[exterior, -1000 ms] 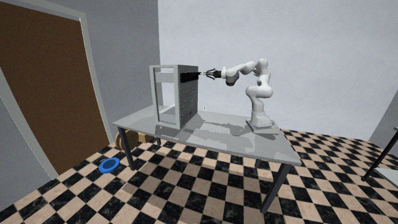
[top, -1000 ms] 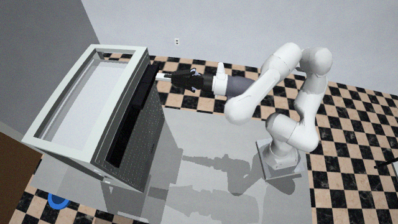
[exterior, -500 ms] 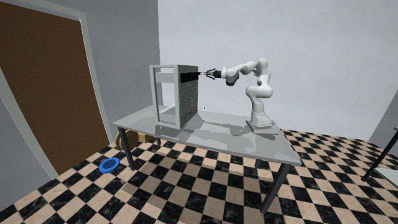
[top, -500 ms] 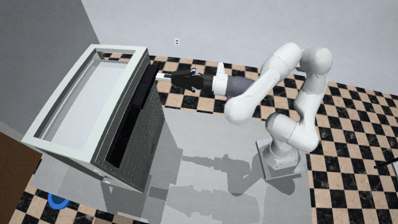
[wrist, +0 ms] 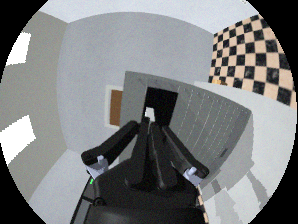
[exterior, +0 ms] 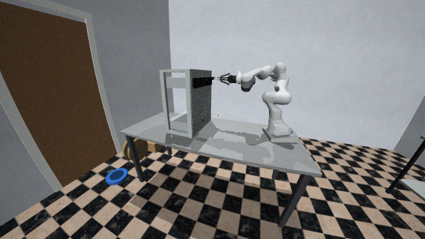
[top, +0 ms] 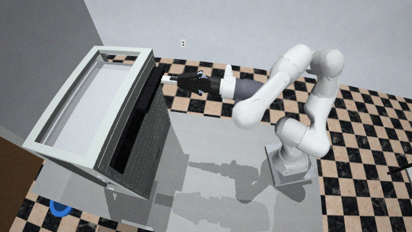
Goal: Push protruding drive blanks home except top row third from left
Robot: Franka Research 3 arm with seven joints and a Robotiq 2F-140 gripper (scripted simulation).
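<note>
The open grey rack (top: 126,77) (exterior: 163,99) (wrist: 206,112) stands on the table, its perforated front (top: 151,129) (exterior: 202,106) facing the arm. The dark storage chassis (top: 149,88) (exterior: 202,81) (wrist: 160,102) sits across the top of that front. I cannot make out single drive blanks in any view. My gripper (top: 163,79) (exterior: 216,78) (wrist: 148,113) is shut with nothing between the fingers. It reaches level towards the chassis, and its tips are at the chassis face near the end farthest from the top camera. Whether the tips touch a blank is too small to tell.
The grey table (top: 209,145) (exterior: 232,146) carries the rack and the arm's base (top: 290,164) (exterior: 277,129). A blue ring (top: 59,207) (exterior: 116,176) lies on the chequered floor. A brown door (exterior: 43,93) is left of the table.
</note>
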